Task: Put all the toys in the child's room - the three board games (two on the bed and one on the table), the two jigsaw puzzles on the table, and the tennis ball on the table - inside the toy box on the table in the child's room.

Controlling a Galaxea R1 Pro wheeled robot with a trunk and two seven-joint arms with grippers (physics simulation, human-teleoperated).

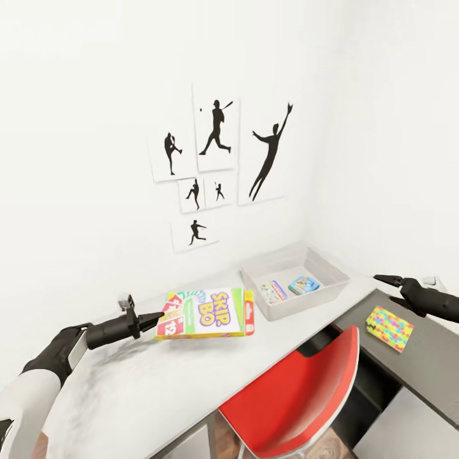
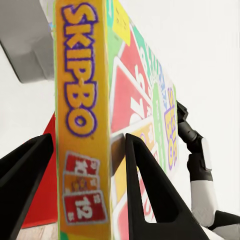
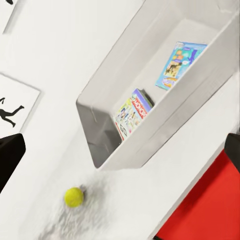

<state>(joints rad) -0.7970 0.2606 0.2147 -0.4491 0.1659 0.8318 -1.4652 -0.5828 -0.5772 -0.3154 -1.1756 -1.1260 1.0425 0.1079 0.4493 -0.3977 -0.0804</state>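
My left gripper point(image 1: 152, 320) is shut on the near end of a Skip-Bo board game box point(image 1: 207, 312), holding it flat above the white table point(image 1: 146, 395). The left wrist view shows my fingers point(image 2: 150, 190) on either side of the box's orange edge point(image 2: 82, 115). The grey toy box point(image 1: 299, 307) stands on the table to the right, with a Monopoly box point(image 1: 273, 292) and a blue box point(image 1: 303, 284) inside. My right gripper point(image 1: 395, 288) hangs open to the right of the toy box. A tennis ball point(image 3: 74, 196) lies on the table beside the toy box point(image 3: 170, 125). A colourful jigsaw puzzle box point(image 1: 389, 327) rests on the dark table.
A red chair point(image 1: 299, 395) is tucked under the white table's front edge. The dark table point(image 1: 433, 382) adjoins it on the right, in the room's corner. Baseball silhouette posters point(image 1: 217, 159) hang on the wall behind.
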